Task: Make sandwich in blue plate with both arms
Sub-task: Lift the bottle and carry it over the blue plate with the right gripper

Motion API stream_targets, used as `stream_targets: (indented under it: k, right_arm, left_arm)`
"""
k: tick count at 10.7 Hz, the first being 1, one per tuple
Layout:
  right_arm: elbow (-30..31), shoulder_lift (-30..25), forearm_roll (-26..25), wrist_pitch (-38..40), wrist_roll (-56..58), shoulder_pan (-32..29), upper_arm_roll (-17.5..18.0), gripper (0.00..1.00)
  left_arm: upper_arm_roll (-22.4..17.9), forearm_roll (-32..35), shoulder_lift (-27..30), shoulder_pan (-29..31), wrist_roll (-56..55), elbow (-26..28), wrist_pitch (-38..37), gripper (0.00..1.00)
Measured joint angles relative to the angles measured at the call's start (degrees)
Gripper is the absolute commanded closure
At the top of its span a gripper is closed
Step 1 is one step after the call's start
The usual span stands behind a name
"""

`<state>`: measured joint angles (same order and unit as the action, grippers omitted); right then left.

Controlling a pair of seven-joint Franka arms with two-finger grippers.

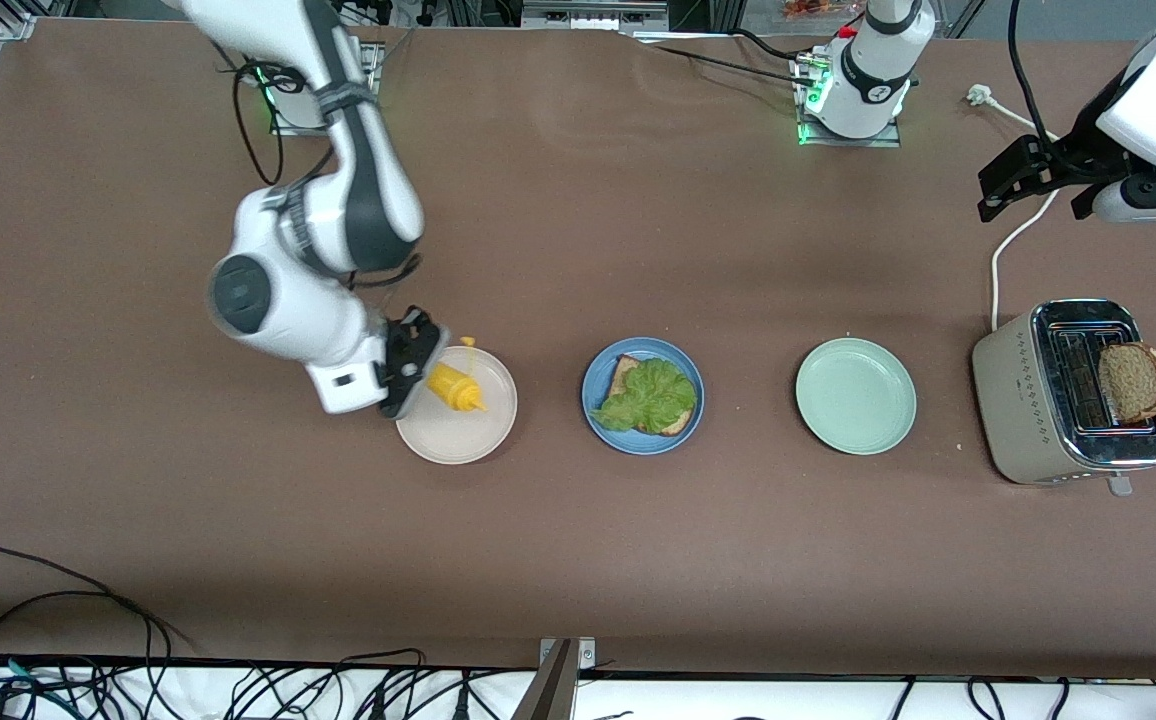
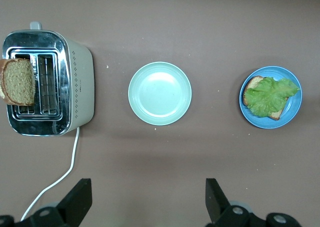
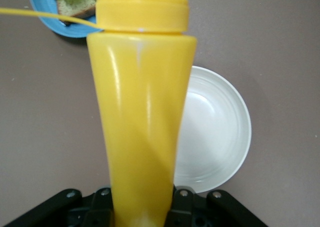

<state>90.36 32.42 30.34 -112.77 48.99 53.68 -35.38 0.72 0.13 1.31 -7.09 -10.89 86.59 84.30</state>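
The blue plate (image 1: 643, 432) sits mid-table with one brown bread slice (image 1: 624, 376) and a ruffled lettuce leaf (image 1: 650, 396) on top. It also shows in the left wrist view (image 2: 295, 107) and the right wrist view (image 3: 50, 22). A second bread slice (image 1: 1133, 381) sticks out of the toaster (image 1: 1018, 400). My right gripper (image 1: 426, 370) is shut on the yellow squeeze bottle (image 1: 455, 387) and holds it tilted over the cream-white plate (image 1: 458, 435). My left gripper (image 1: 1028, 195) is open and empty, up over the table near the toaster, and waits.
A pale mint-green plate (image 1: 855, 395) lies between the blue plate and the toaster. The toaster's white cord (image 1: 1013, 235) runs toward the left arm's base. Cables hang along the table's front edge.
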Motion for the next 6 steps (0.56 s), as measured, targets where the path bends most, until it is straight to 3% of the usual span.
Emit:
stream_targets:
  k: [2, 6]
  right_arm:
    - [-4.87, 1.85, -9.82, 4.25, -14.93, 6.79, 0.10, 1.00]
    - [-14.75, 11.55, -25.12, 14.66, -29.62, 17.98, 0.25, 1.00]
  left_arm:
    - [0.00, 0.00, 0.00, 0.00, 0.00, 0.00, 0.00, 0.00]
    - [-0.04, 0.00, -0.01, 0.03, 0.00, 0.00, 0.00, 0.00]
